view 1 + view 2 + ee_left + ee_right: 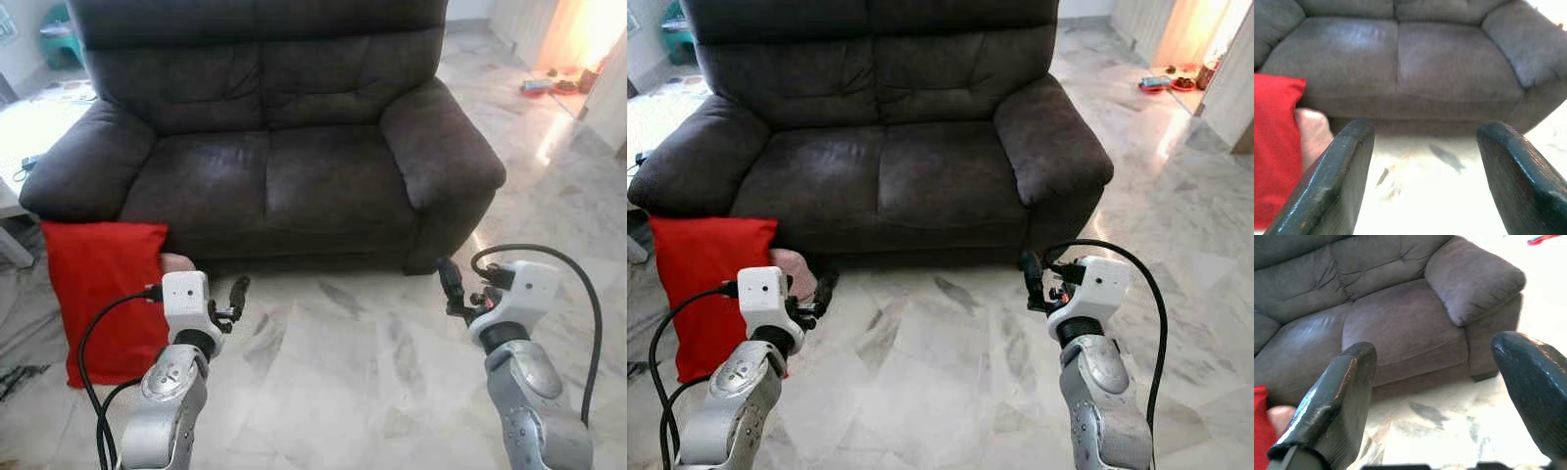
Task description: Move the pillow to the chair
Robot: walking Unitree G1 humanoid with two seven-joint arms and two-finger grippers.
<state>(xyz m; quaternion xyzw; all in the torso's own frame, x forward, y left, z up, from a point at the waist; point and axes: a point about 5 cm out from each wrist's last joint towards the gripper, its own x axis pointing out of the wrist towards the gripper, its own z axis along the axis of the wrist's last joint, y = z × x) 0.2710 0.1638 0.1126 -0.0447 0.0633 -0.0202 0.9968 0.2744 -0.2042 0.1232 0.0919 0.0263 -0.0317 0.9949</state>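
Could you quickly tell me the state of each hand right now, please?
Left hand: open, holding nothing.
Right hand: open, holding nothing.

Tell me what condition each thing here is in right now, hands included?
Red square fabric pillow: standing upright on the floor, leaning against the sofa's front, not held.
Dark brown two-seat sofa: seat cushions bare.
Pinkish object behind the pillow: mostly hidden, unclear what it is.
Left hand: open, holding nothing, beside the pillow.
Right hand: open, holding nothing, over the marble floor.
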